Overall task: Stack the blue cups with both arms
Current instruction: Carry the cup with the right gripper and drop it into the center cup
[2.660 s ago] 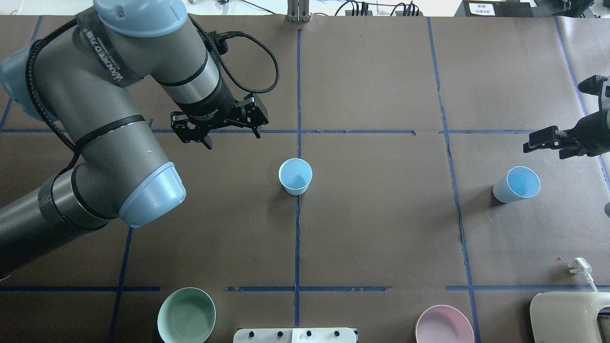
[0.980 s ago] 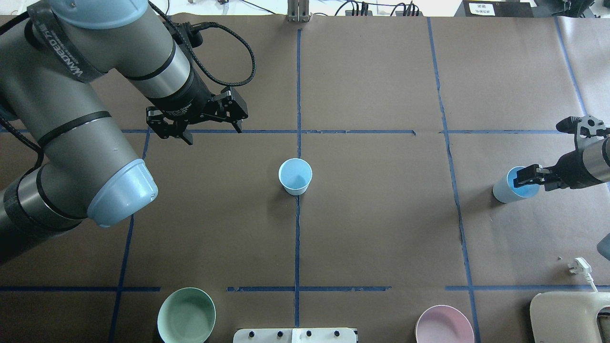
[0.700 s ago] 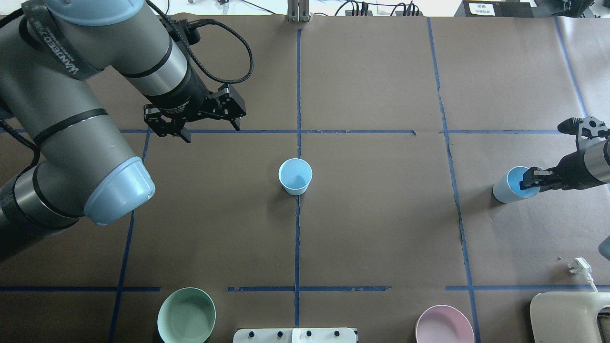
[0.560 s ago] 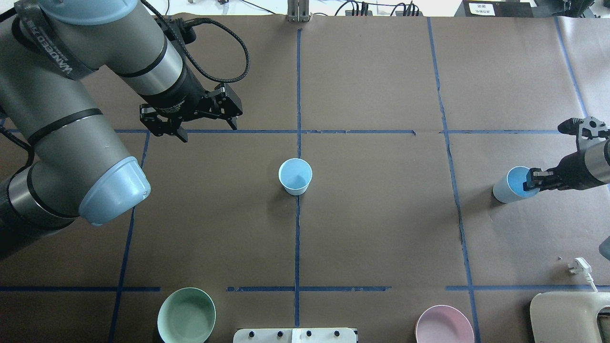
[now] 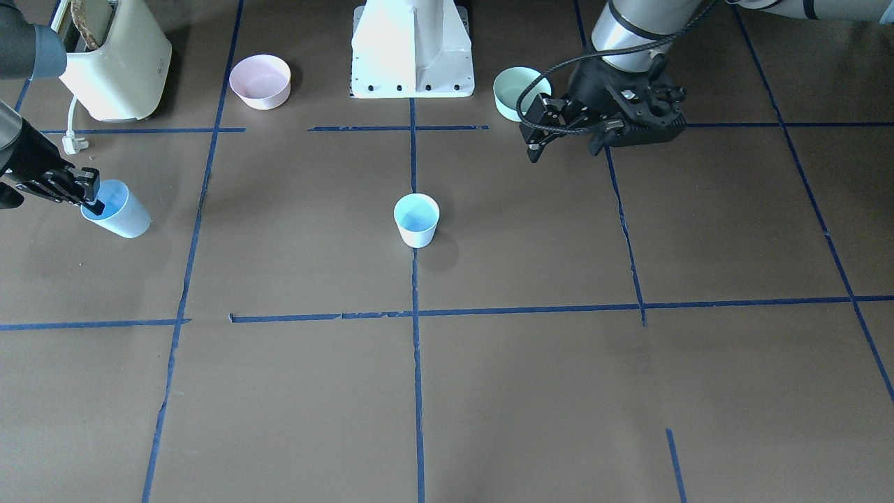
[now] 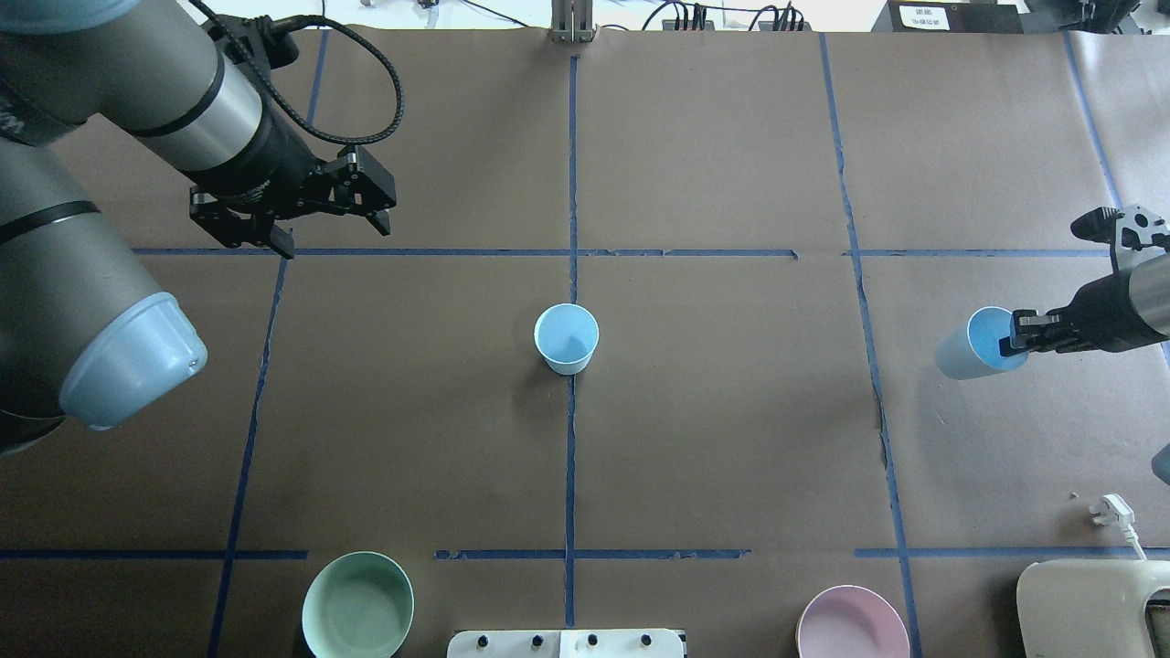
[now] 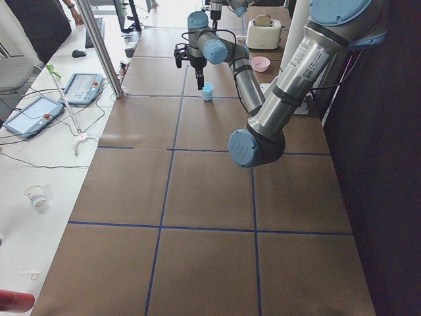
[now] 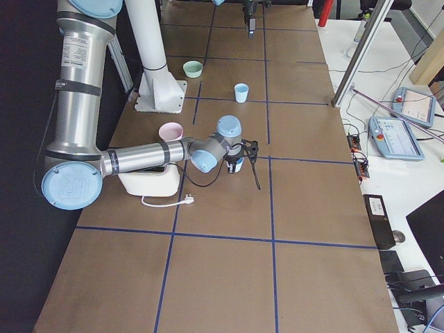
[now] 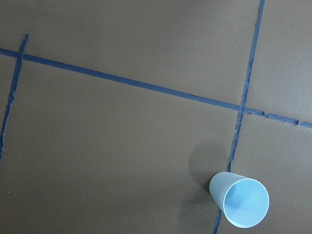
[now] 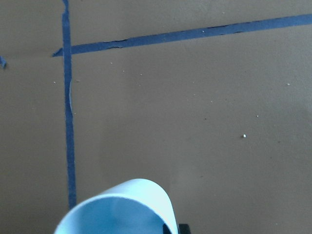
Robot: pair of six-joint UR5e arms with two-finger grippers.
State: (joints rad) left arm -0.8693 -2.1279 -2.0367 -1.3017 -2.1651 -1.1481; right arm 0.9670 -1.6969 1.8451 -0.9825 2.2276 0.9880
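Note:
One blue cup point(image 6: 567, 338) stands upright at the table's centre, on the blue tape line; it also shows in the front view point(image 5: 416, 220) and the left wrist view point(image 9: 240, 199). The second blue cup point(image 6: 980, 345) is at the far right, tilted, with my right gripper point(image 6: 1015, 334) shut on its rim, one finger inside; it also shows in the front view point(image 5: 115, 208) and the right wrist view point(image 10: 119, 209). My left gripper point(image 6: 334, 239) is open and empty, hanging above the table far left of the centre cup; it also shows in the front view point(image 5: 564, 150).
A mint-green bowl point(image 6: 356, 605) and a pink bowl point(image 6: 852, 626) sit near the robot's white pedestal point(image 5: 412, 49). A cream toaster point(image 6: 1092, 608) with a white plug point(image 6: 1111, 507) stands at the near right corner.
My left arm has pulled back to the left, away from the centre cup, gripper still open. My right gripper came down onto the right cup's rim, shut on it, and the cup tilted.

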